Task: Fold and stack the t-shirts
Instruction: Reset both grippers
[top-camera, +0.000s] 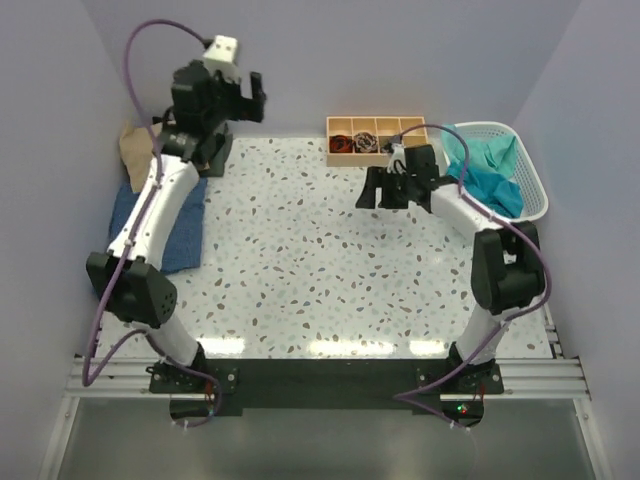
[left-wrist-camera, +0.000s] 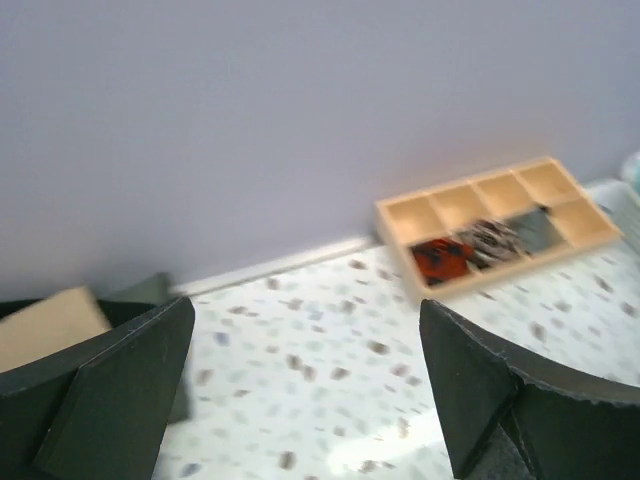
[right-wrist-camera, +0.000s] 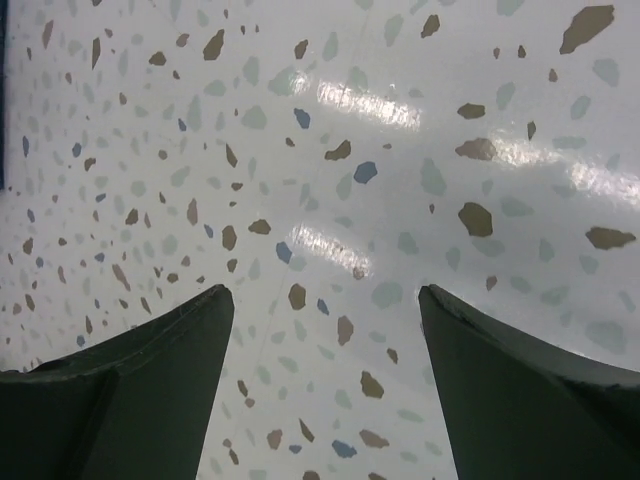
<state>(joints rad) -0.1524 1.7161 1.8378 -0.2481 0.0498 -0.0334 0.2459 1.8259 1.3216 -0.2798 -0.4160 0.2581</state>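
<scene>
A folded denim-blue t-shirt (top-camera: 172, 228) lies at the table's left edge, partly under my left arm. Behind it, a tan t-shirt (top-camera: 134, 150) sits against the back wall; in the left wrist view a corner of tan cloth (left-wrist-camera: 45, 325) shows beside the left finger. A teal t-shirt (top-camera: 488, 172) is bunched in the white basket (top-camera: 535, 190). My left gripper (top-camera: 252, 98) is raised near the back wall, open and empty (left-wrist-camera: 305, 385). Over the table beside the basket, my right gripper (top-camera: 372, 190) is open with only bare tabletop between its fingers (right-wrist-camera: 325, 385).
A wooden tray (top-camera: 375, 138) with compartments holding small items stands at the back centre, also in the left wrist view (left-wrist-camera: 500, 225). The speckled table (top-camera: 300, 260) is bounded by lilac walls at the back and sides.
</scene>
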